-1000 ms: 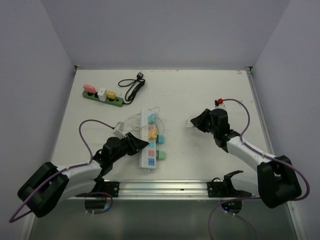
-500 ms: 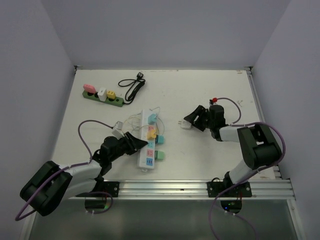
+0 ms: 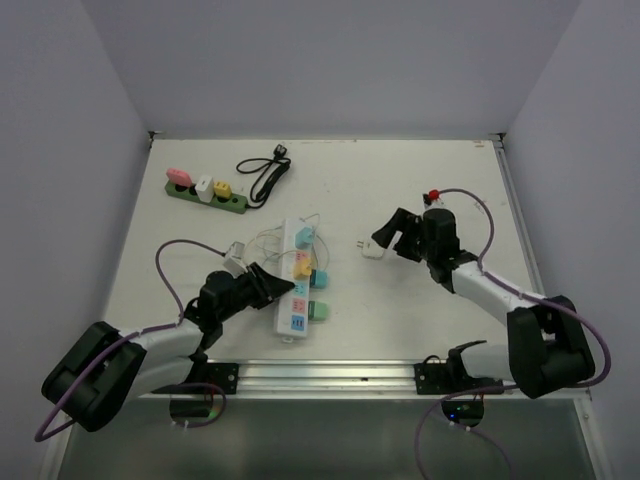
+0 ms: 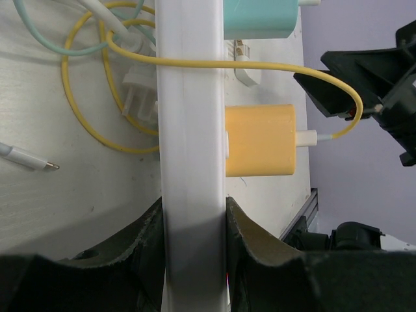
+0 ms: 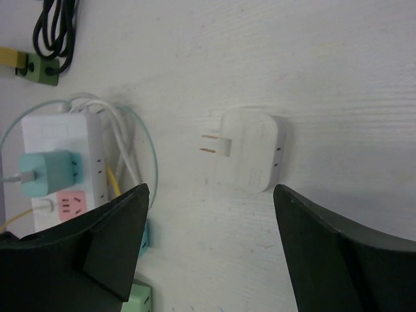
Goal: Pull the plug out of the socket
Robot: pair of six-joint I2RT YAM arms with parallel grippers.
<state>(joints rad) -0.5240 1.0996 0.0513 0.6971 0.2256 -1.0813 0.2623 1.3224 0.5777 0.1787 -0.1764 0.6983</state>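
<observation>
Plug [image 5: 252,158], small and white, lies flat on the table [image 3: 440,180], out of the white power strip [image 3: 292,312] and off to its right side. Its two metal pins point back at the strip. The right gripper [image 5: 209,190] is at the plug, on the side away from the strip. Its two fingers are spread wide apart and hold nothing. The plug lies just past the fingertips, and they do not touch it.

The left gripper [image 4: 193,224] is at the middle of the strip. Its fingers press on both long sides of the strip and hold it tight.

Other plugs sit in the strip's holes: a yellow plug [image 4: 260,140] with a yellow wire, and a teal plug [image 4: 260,18] next to it.

Far behind the strip, to its left, is a green power strip [image 3: 236,204] holding pink, white and yellow plugs. A black cord [image 3: 265,175] is coiled just beside it.
</observation>
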